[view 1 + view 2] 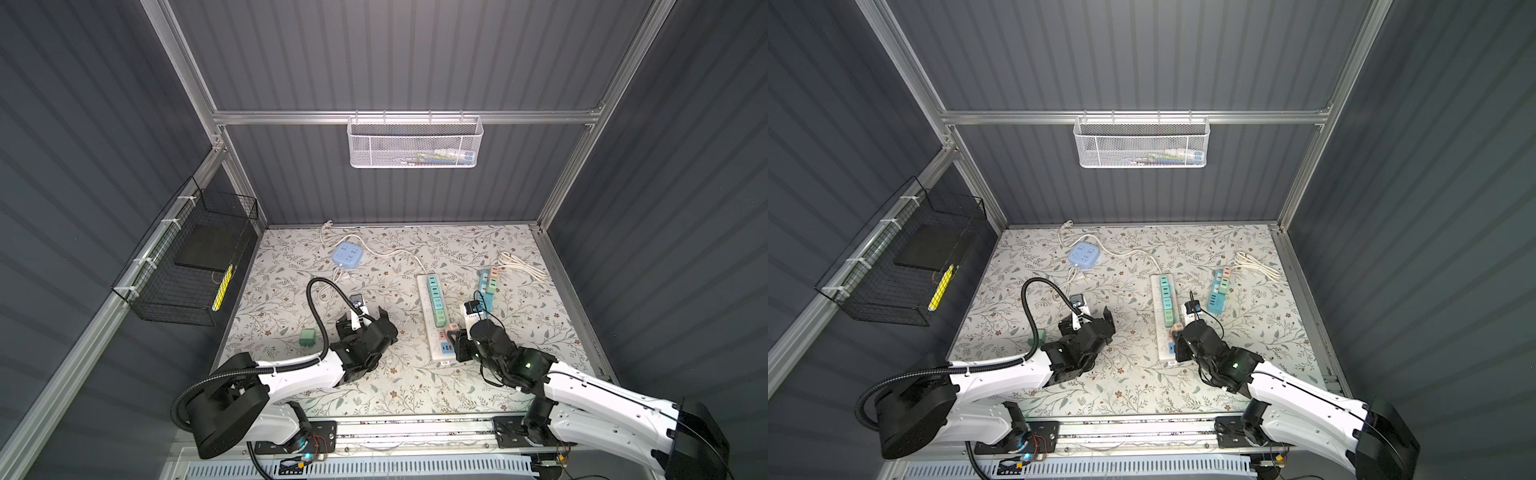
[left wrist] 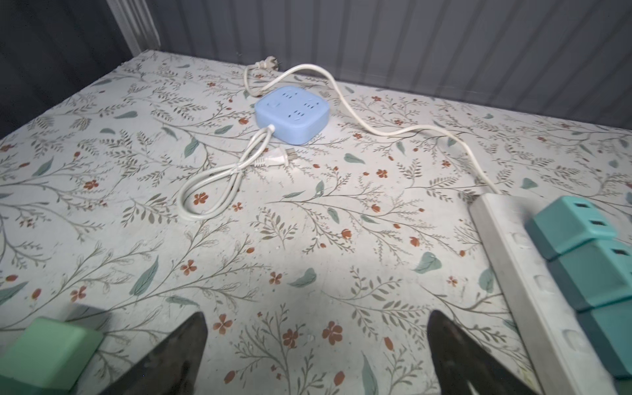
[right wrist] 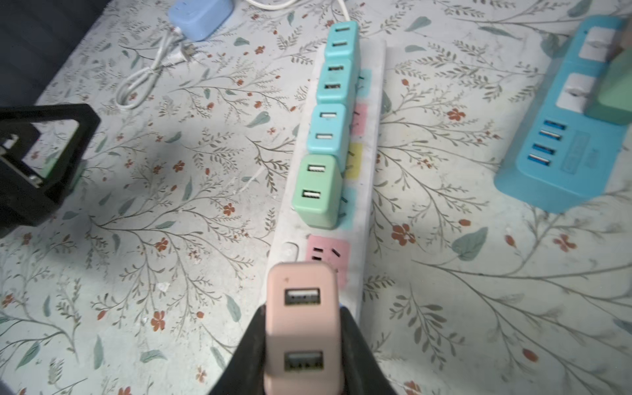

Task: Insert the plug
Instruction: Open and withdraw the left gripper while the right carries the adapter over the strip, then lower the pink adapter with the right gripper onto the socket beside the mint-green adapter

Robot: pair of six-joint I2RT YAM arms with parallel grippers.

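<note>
Floral-printed paper covers your desk [image 1: 395, 386], the biggest thing in sight. Right of centre in both top views, the long white power strip [image 1: 424, 299] runs from the near side toward the back wall. A row of four teal and green USB chargers [image 3: 328, 126] is plugged in along its far part. To its right lies the shorter bright blue power strip [image 3: 561, 150]. Toward the back, left of centre, sits the pale blue square socket cube [image 2: 292, 114] with a white cord looped beside it.

Your right tool [image 3: 302, 309] is clamped on the pink two-port USB charger plug [image 3: 302, 342], one finger on each long side. The plug stands over the near end of the white strip, just short of a free pink socket [image 3: 328, 253]. Its pins are not in anything.

Your left tool [image 2: 316, 314] hangs low over bare desk with its jaws wide apart and nothing between them. The small green cube-shaped charger plug [image 2: 48, 352] lies on the desk just beside one of its fingers, outside the jaws.
</note>
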